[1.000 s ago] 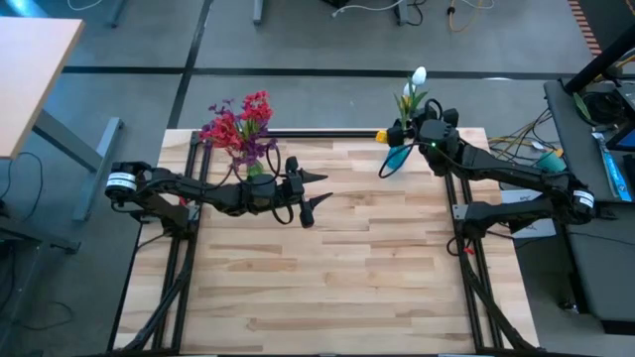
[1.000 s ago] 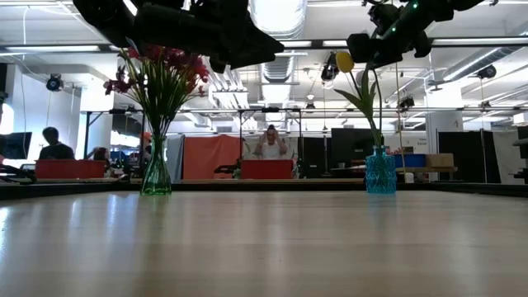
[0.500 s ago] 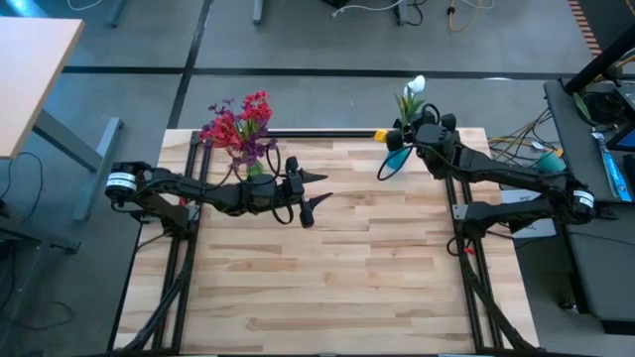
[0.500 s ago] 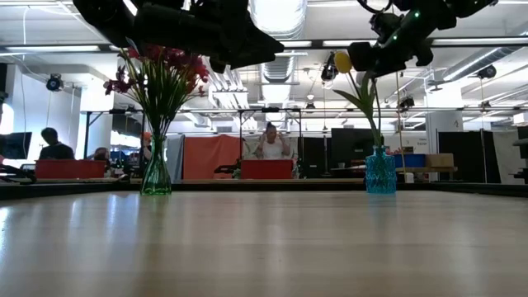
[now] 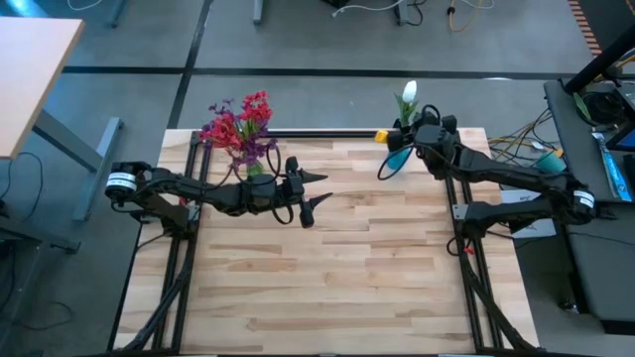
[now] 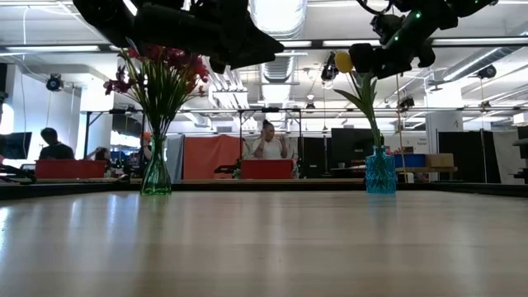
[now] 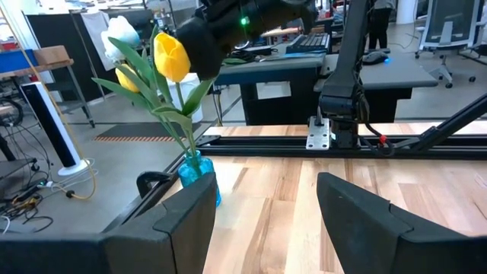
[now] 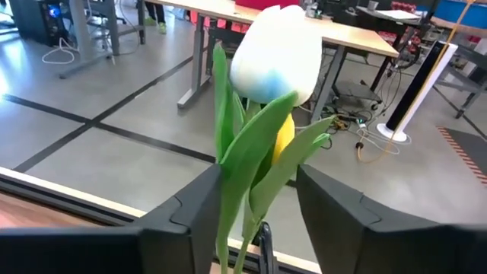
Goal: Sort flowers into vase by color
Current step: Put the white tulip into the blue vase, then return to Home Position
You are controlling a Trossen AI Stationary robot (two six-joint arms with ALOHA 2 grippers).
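White tulip [image 5: 408,93] stem seemingly between right gripper [image 5: 417,127] fingers above blue vase [image 5: 394,159]

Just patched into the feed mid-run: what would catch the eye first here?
Two vases stand along the table's far edge: a green vase on the left packed with red and purple flowers, and a blue vase on the right holding yellow and white tulips. The right gripper sits among the tulip stems; the left gripper hovers open mid-table.
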